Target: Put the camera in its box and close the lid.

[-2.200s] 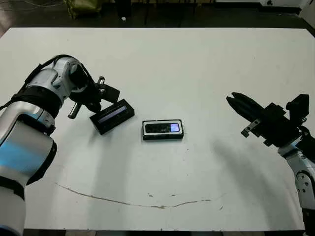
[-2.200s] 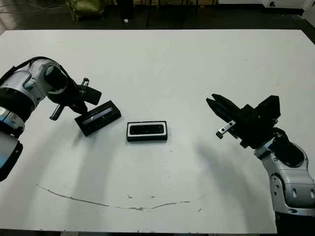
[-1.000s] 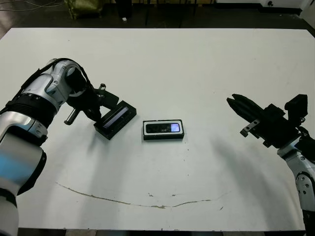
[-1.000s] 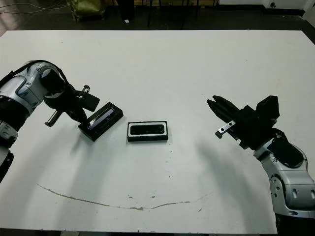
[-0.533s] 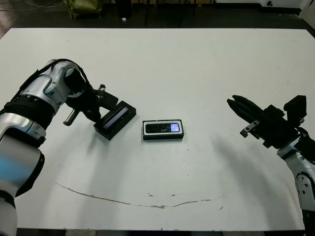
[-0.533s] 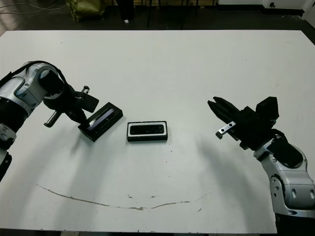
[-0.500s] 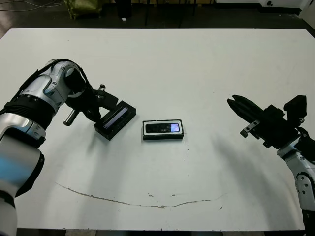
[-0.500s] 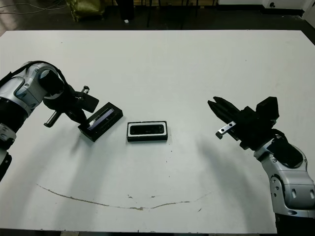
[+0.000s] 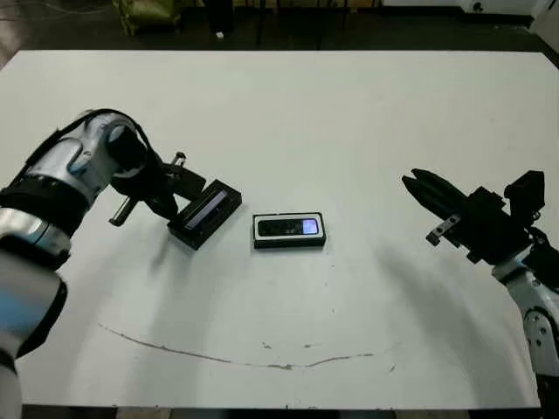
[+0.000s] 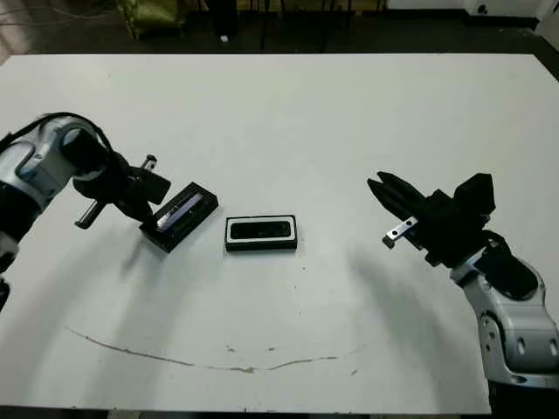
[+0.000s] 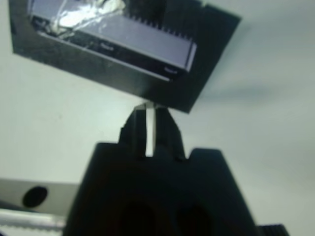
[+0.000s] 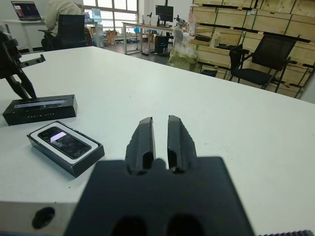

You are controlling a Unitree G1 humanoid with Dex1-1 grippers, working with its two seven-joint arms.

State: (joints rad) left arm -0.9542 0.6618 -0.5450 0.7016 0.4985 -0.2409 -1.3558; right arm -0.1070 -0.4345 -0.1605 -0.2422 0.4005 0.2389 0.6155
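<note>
The left gripper sits at the far-left end of the lid, its two black fingers pressed together with only a thin pale slit between them; the tips reach the lid's edge, but they hold nothing. In the left wrist view the lid fills the space just past the fingertips, its long pale grey glossy strip catching a crumpled glare.

Taking the box as the landmark near the middle of the white table: the lid lies just beside it to the left, apart from it, flat on the table and turned at an angle so that its far end tips toward the box. The box lies flat, long side running left to right, white lining showing around the camera, which rests inside it with its bright bluish-white patch toward the box's right end. The box is uncovered.

Well to the right of the box, the right gripper hangs above the table, fingers together and pointing back toward the box, gripping nothing. A thin brown streak crosses the tabletop nearer the robot than the box.
</note>
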